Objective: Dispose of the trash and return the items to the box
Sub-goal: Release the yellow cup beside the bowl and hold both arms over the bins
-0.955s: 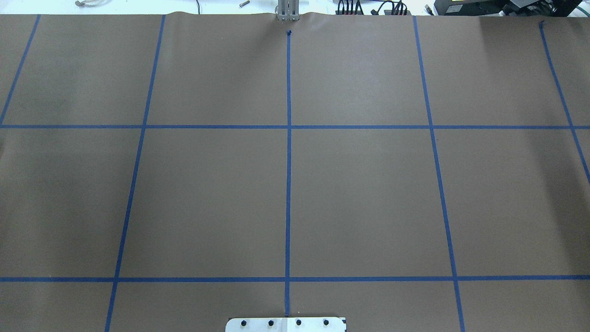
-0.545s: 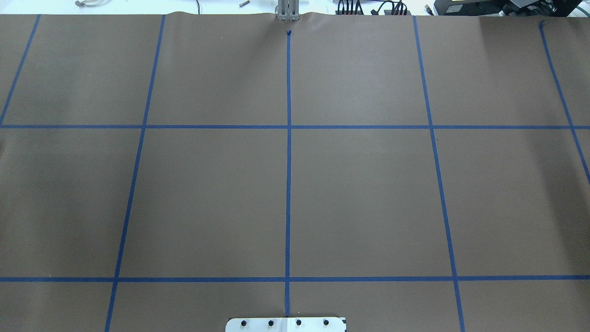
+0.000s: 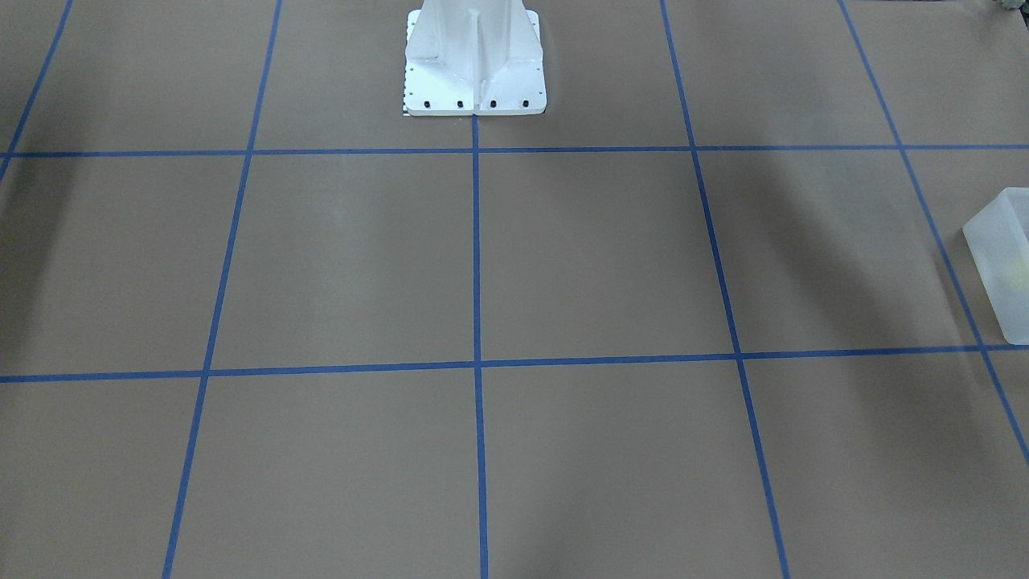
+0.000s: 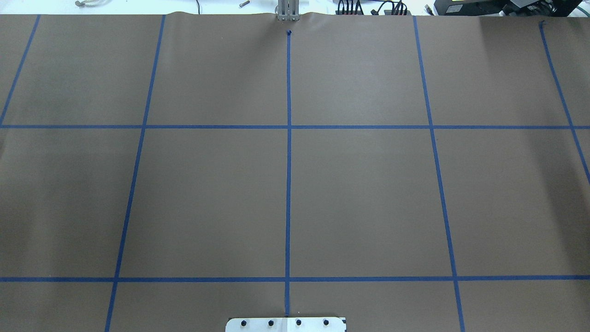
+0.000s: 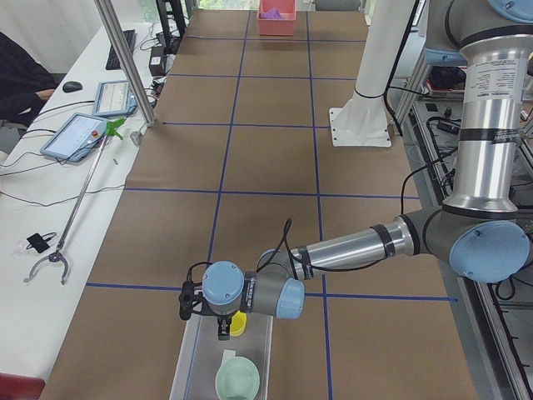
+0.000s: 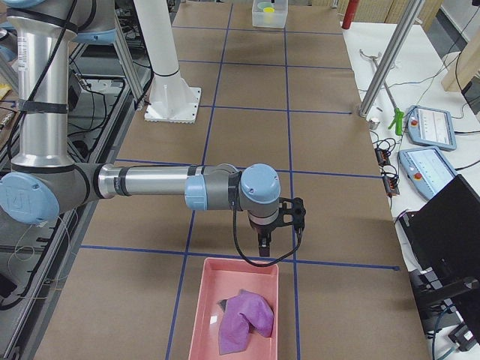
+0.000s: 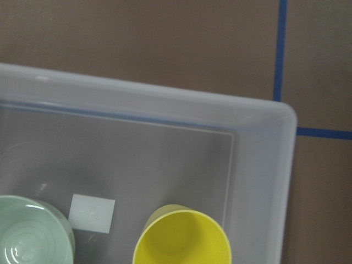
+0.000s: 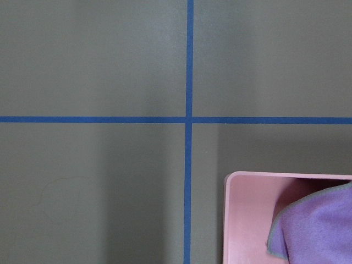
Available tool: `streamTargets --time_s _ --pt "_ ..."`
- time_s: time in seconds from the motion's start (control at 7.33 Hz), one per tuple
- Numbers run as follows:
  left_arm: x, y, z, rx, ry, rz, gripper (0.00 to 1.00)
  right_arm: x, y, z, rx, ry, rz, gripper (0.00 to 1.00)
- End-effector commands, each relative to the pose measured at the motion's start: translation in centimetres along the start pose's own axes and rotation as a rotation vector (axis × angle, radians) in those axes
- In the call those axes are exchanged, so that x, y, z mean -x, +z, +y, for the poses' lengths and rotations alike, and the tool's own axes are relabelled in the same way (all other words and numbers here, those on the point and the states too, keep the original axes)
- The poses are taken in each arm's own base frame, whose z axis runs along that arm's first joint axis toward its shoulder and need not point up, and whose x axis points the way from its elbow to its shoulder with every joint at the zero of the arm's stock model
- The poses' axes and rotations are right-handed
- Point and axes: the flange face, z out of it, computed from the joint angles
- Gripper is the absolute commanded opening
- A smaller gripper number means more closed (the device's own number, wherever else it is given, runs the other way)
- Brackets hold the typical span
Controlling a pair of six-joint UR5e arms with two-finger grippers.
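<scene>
The translucent white box (image 5: 193,367) stands on the table's near end in the exterior left view. The yellow cup (image 5: 239,323) and the mint-green bowl (image 5: 236,379) lie inside it. The left wrist view shows the box's rim (image 7: 165,104), the cup (image 7: 184,239) and the bowl (image 7: 33,234) from above. My left gripper (image 5: 223,331) hangs over the box beside the cup; I cannot tell if it is open. My right gripper (image 6: 262,246) hangs just above the far rim of a pink tray (image 6: 206,315); I cannot tell its state. No fingers show in either wrist view.
A purple cloth (image 6: 244,322) lies in the pink tray, and also shows in the right wrist view (image 8: 313,225). The white robot pedestal (image 3: 474,64) stands at the table's back middle. Tablets and a grabber tool (image 5: 58,233) lie on the side bench.
</scene>
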Motion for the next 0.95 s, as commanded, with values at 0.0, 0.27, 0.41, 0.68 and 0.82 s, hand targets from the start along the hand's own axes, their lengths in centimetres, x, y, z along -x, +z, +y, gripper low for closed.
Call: streamTargets --time_s 0.0,0.27,0.41,0.68,0.82 --pt "-4.5 -3.8 -1.5 -0.061 0.066 0.009 0.98 -0.1 0.2 0.0 0.004 0.004 0.000 1.00" --pt "-11.5 -9.7 -2.2 -0.059 0.057 -0.017 0.98 -0.8 0.8 0.9 0.017 0.017 0.002 1.00" --pt "-14.4 -12.6 -1.2 -0.083 0.073 -0.087 0.98 -1.1 1.0 1.3 0.022 0.021 0.002 1.00" --pt "-14.9 -13.0 0.9 -0.075 0.088 -0.126 0.98 -1.9 1.6 2.2 0.038 0.041 0.009 1.00" --pt "-14.1 -12.5 1.6 -0.060 0.091 -0.129 0.98 -2.5 2.1 2.5 0.048 0.050 0.017 1.00"
